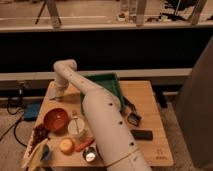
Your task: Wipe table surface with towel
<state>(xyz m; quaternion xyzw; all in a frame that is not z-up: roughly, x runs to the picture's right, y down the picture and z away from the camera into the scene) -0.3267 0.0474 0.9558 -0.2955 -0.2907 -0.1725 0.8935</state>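
The wooden table fills the middle of the camera view. My white arm reaches from the bottom of the view up to the table's far left corner. My gripper points down there, onto a small pale towel lying on the tabletop near the left edge. The gripper's body hides most of the towel, and I cannot tell whether it grips the towel or only rests on it.
A green tray stands just right of the arm. A red bowl, a glass cup, an orange, a can and other food crowd the front left. Two black objects lie right of the arm.
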